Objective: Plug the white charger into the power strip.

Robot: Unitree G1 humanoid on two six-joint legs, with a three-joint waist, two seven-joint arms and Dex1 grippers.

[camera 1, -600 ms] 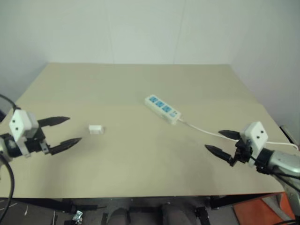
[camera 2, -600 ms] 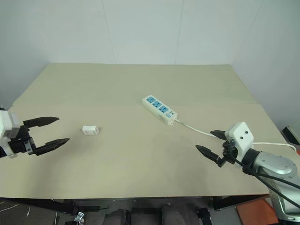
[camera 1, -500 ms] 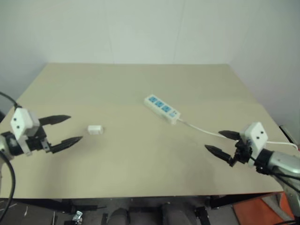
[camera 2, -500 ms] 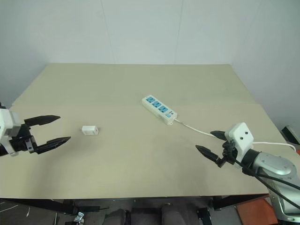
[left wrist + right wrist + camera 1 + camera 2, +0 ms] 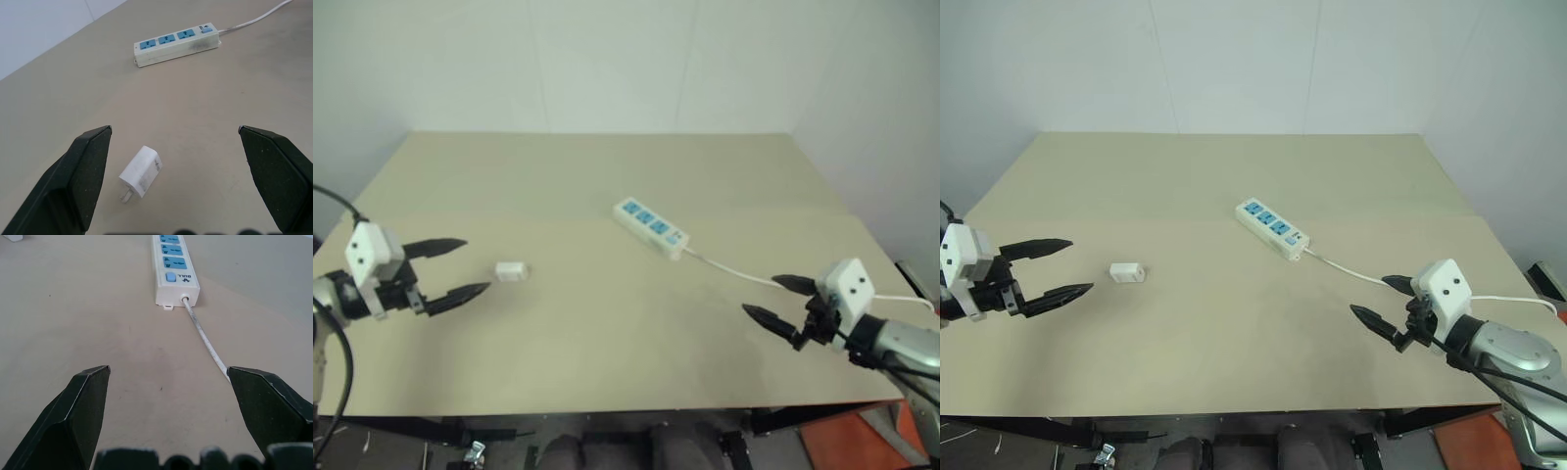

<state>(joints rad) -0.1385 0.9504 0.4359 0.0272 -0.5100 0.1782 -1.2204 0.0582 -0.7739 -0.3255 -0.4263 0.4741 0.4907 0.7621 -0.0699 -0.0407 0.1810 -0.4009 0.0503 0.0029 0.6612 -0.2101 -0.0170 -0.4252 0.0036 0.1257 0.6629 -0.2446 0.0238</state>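
left claw (image 5: pixel 458 265): hovering over the worktop's left edge with its two black fingers (image 5: pixel 83 169) spread wide, gripping nothing, tips pointing inward across the surface toward the white charger
right claw (image 5: pixel 1383 301): hanging over the worktop near its right front corner, fingers (image 5: pixel 78 406) gaping wide and carrying nothing, aiming toward the corded end of the power strip
white charger (image 5: pixel 511 269): lying on its side on the worktop's left half, just beyond the left claw's fingertips and touching neither; in the left wrist view (image 5: pixel 141 171) its metal prongs are pointing back toward the claw
power strip (image 5: pixel 1273 228): lying flat near the middle of the worktop, slanting from the far left down to the near right, its three blue sockets facing up, well apart from the charger and from both claws
cord (image 5: pixel 1351 271): running from the strip's near end toward the worktop's right edge, passing just behind the right claw
worktop (image 5: pixel 607 176): showing a plain beige surface, bearing the charger, strip and cord
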